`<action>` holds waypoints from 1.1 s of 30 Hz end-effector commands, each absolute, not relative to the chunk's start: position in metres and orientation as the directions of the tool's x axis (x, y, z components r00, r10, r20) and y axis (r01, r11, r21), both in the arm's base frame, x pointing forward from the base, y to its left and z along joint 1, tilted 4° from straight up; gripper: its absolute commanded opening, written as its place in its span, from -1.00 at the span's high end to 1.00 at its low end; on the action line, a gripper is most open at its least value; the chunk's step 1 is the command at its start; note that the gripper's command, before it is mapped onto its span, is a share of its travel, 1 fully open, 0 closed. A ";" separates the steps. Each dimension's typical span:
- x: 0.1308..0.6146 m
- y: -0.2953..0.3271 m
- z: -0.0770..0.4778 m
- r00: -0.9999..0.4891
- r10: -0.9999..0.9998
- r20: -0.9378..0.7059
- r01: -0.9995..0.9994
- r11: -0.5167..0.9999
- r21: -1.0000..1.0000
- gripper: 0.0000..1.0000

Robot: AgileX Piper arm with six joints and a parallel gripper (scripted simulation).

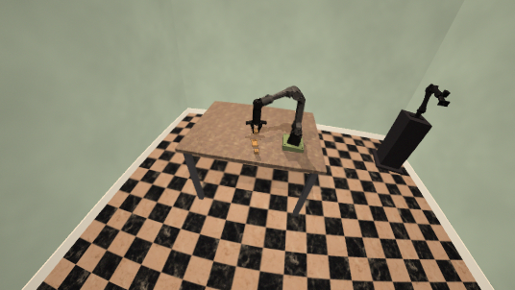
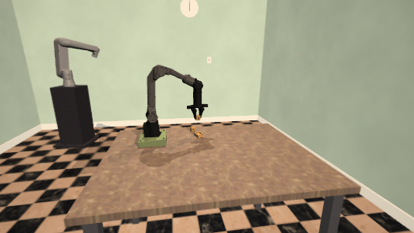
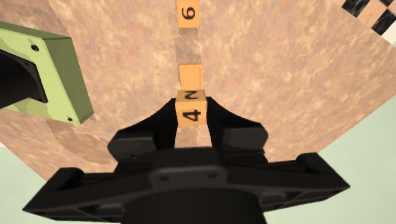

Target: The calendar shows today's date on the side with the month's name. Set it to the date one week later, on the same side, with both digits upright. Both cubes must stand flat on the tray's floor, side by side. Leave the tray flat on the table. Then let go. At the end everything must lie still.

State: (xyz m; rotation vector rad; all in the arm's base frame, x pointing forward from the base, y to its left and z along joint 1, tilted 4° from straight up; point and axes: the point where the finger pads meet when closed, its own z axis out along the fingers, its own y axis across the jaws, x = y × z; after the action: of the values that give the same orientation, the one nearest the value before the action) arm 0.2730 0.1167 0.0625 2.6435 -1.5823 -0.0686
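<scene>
My gripper (image 3: 191,105) is shut on a small orange cube (image 3: 191,111) and holds it well above the table. The cube shows a 4 toward the wrist camera, and another mark on its upper face is too foreshortened to read. The gripper also shows in the top view (image 1: 257,127) and the exterior view (image 2: 198,116). Below it on the table lies a plain orange piece (image 3: 191,76); I cannot tell if it is the tray. Farther on lies a second orange cube (image 3: 188,14) with a 6 or 9 on top. Both pieces are tiny in the top and exterior views (image 1: 255,145) (image 2: 197,132).
The arm's green base (image 3: 47,70) stands on the table beside the orange pieces, and it also shows in the top view (image 1: 293,143). The table edge and checkered floor (image 3: 372,15) are beyond. A black pedestal with another arm (image 2: 71,112) stands on the floor, away from the table.
</scene>
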 end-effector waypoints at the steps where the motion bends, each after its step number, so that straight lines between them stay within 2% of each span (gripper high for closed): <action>1: 0.273 0.116 0.061 0.472 -0.882 -0.007 -0.879 -0.471 0.076 0.31; 33: 0.266 0.114 -0.027 0.472 -0.882 -0.007 -0.879 -0.471 0.078 0.31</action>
State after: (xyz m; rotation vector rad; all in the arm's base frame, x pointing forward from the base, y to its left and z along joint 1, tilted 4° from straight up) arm 0.2672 0.1142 -0.0250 2.6428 -1.5824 -0.0689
